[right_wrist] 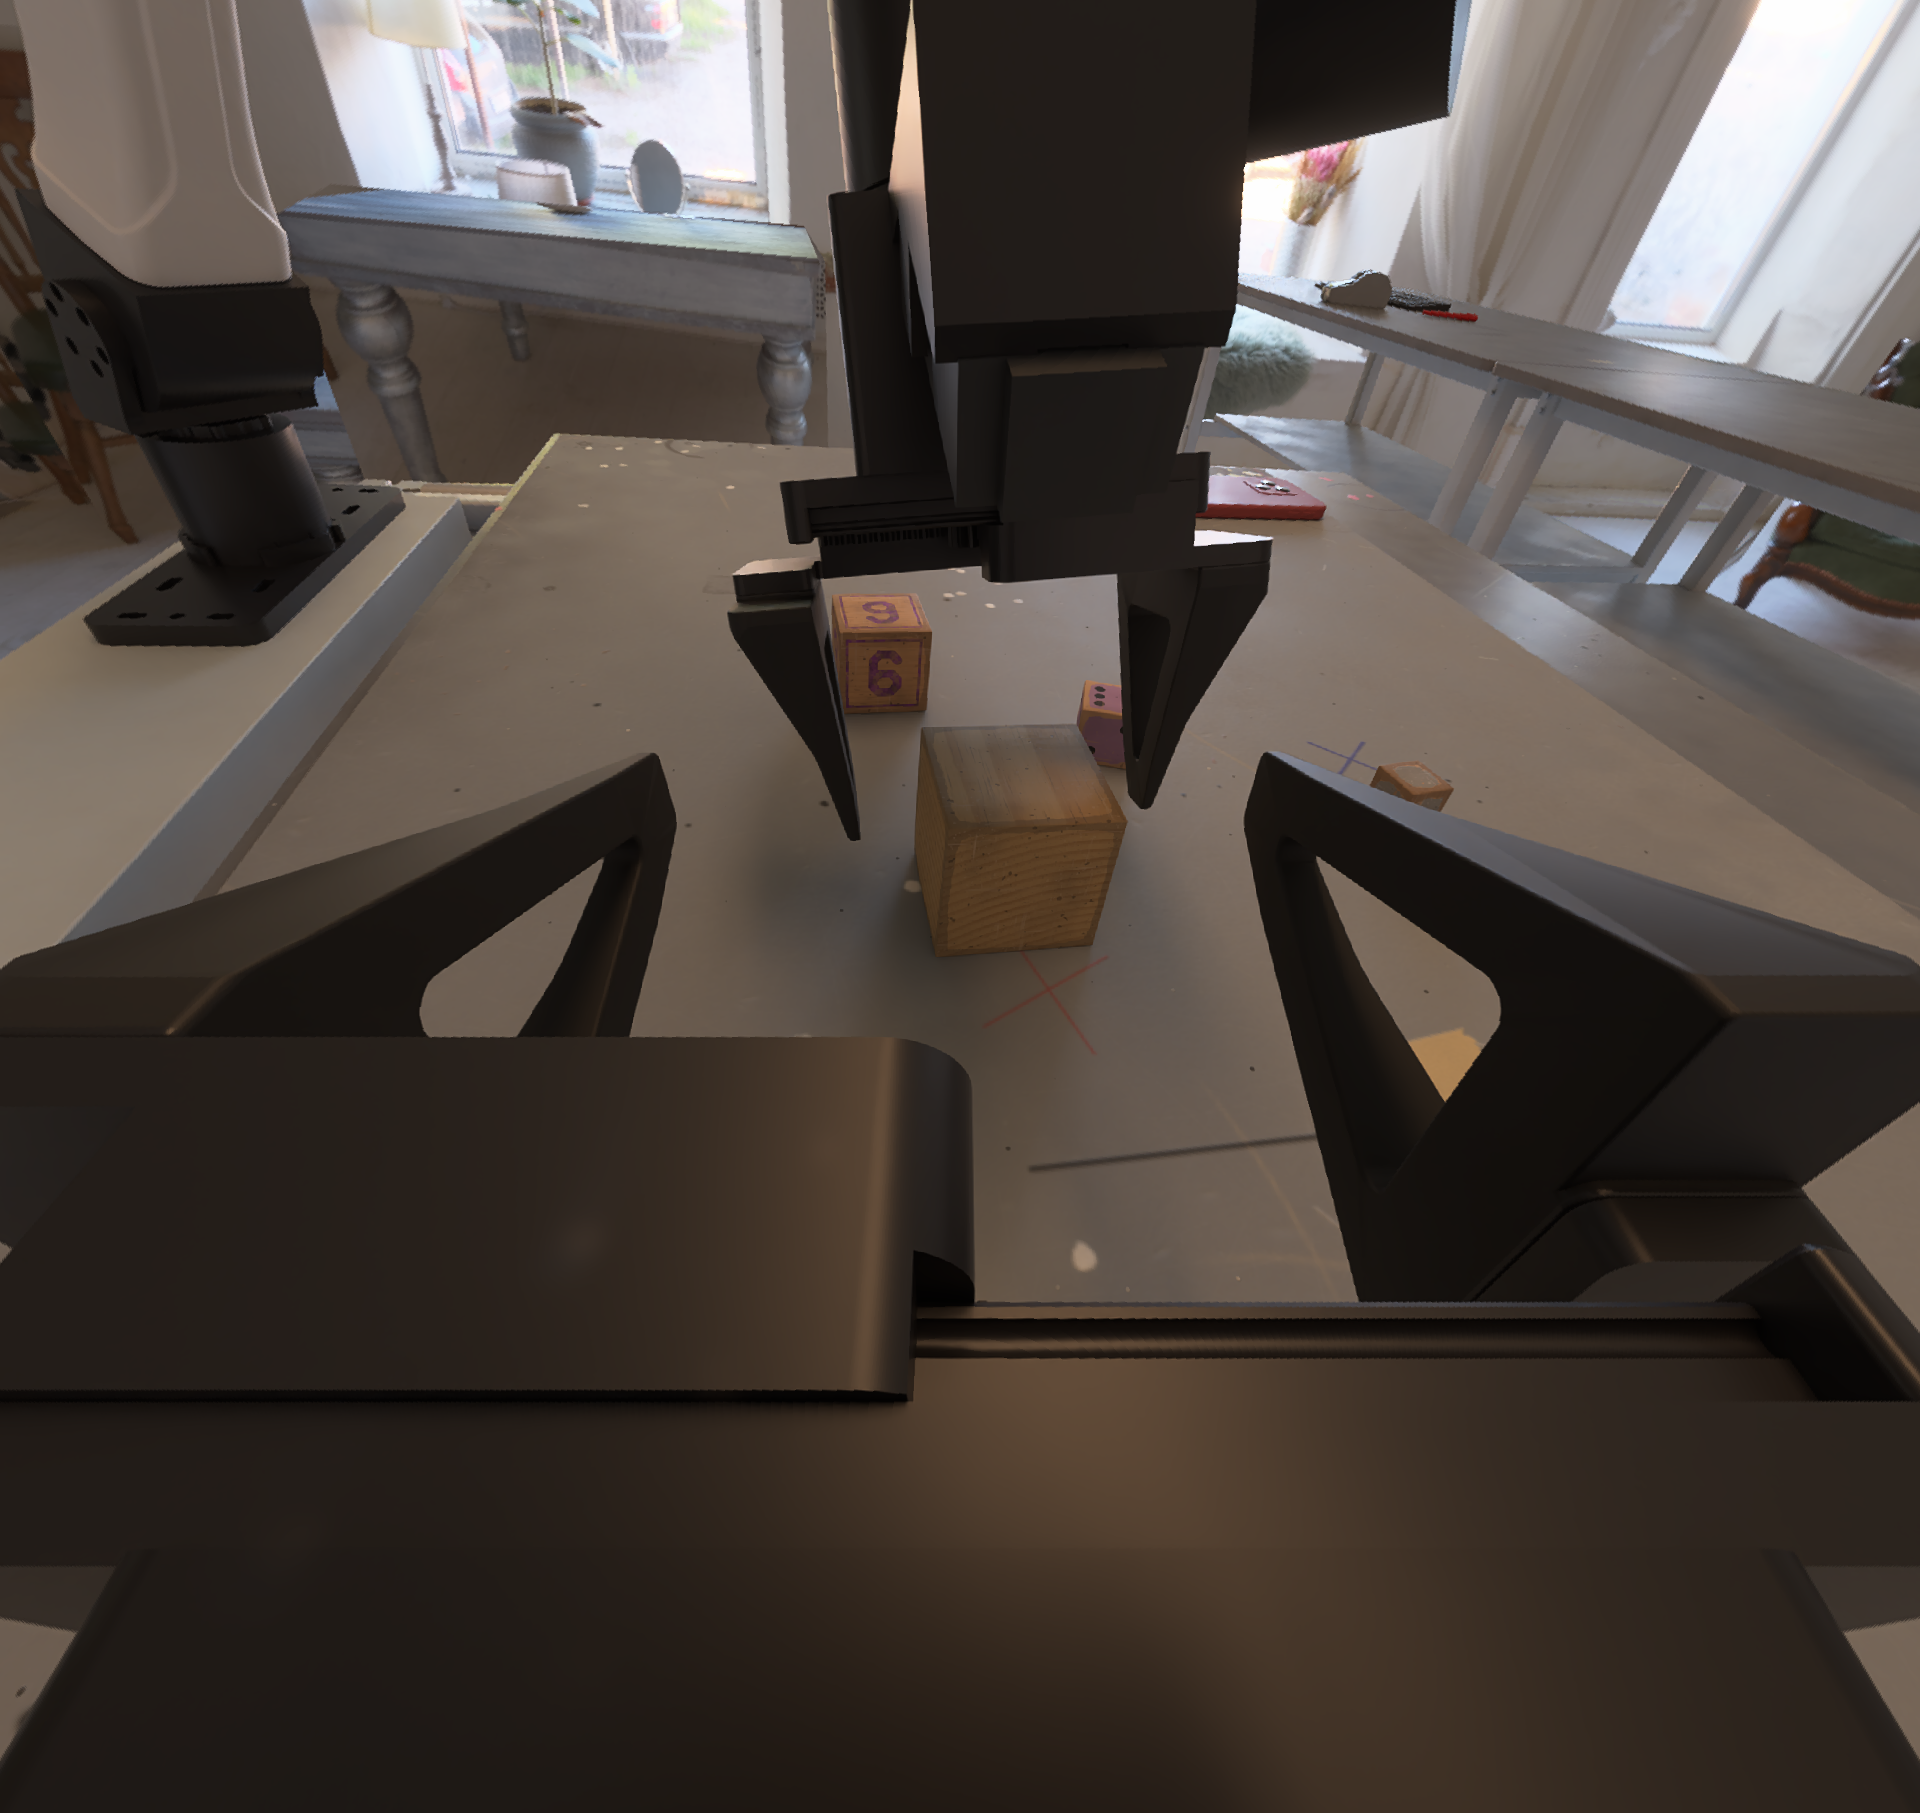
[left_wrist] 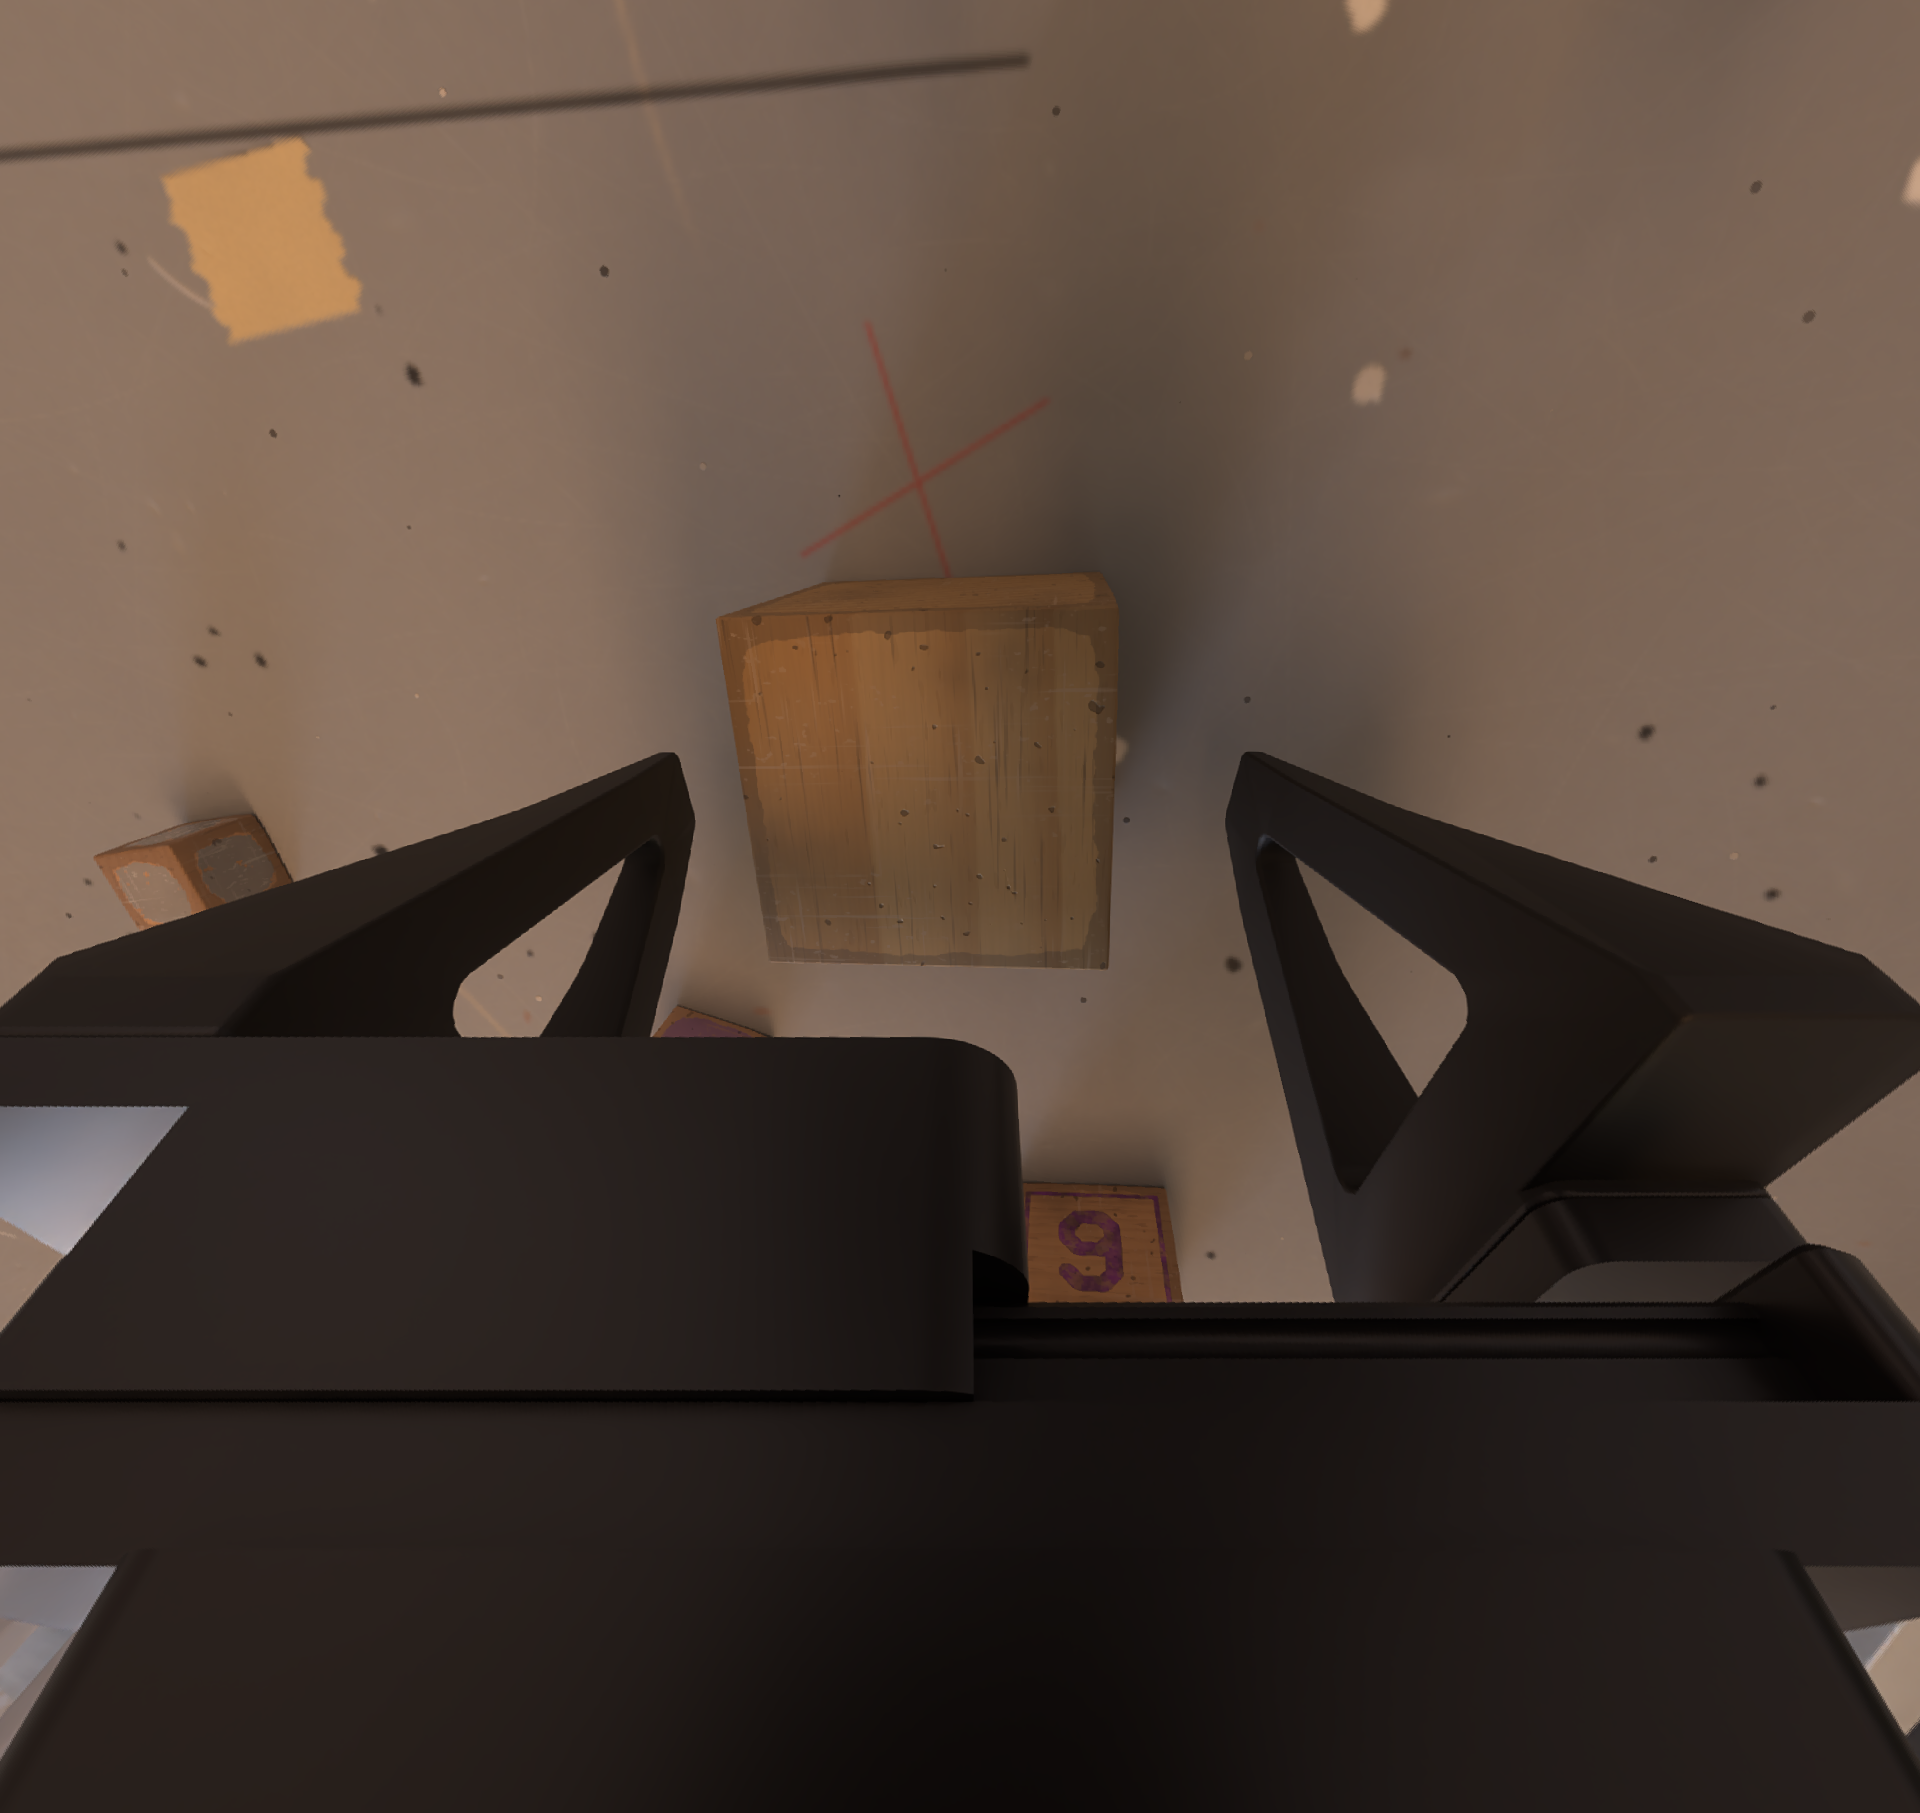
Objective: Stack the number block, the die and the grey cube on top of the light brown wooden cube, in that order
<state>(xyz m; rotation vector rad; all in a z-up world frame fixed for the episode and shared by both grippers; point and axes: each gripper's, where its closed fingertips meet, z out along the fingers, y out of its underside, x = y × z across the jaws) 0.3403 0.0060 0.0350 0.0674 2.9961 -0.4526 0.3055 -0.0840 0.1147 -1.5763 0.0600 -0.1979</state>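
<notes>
The light brown wooden cube (left_wrist: 920, 776) stands on the grey table. My left gripper (left_wrist: 961, 766) is open and empty, hanging right over the cube with a finger on each side; from the right wrist view (right_wrist: 997, 818) its tips are level with the cube's (right_wrist: 1018, 849) top. The number block (left_wrist: 1101, 1244) (right_wrist: 881, 657) stands behind the cube. The pink die (right_wrist: 1101, 724) sits beside it, partly hidden by a left finger. The grey cube (left_wrist: 192, 864) (right_wrist: 1411, 784) lies apart at the side. My right gripper (right_wrist: 961, 766) is open and empty, facing the wooden cube from a distance.
A red cross mark (left_wrist: 920, 485) is drawn on the table next to the wooden cube. A tan tape patch (left_wrist: 260, 241) lies farther off. The left arm's base (right_wrist: 239, 516) stands at the table's far left, and a flat red object (right_wrist: 1262, 496) lies at the far end.
</notes>
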